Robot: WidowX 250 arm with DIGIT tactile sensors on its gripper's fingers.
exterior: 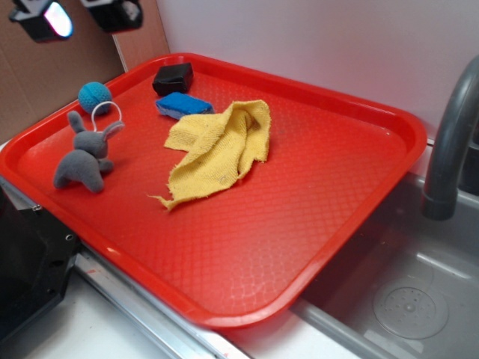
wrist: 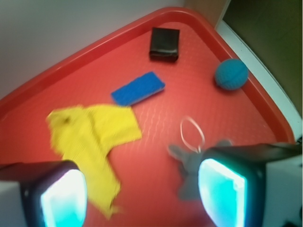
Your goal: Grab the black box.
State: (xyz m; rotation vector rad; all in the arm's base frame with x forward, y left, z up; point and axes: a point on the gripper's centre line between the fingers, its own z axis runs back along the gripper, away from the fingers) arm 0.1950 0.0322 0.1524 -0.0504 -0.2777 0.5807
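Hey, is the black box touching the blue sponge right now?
Apart. The wrist view shows bare red tray between the black box and the blue sponge.

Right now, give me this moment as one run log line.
phase: approach | pincer: open, empty, above tray | target: black box in far corner, untouched | nearest: blue sponge | also: yellow cloth, blue ball, grey plush
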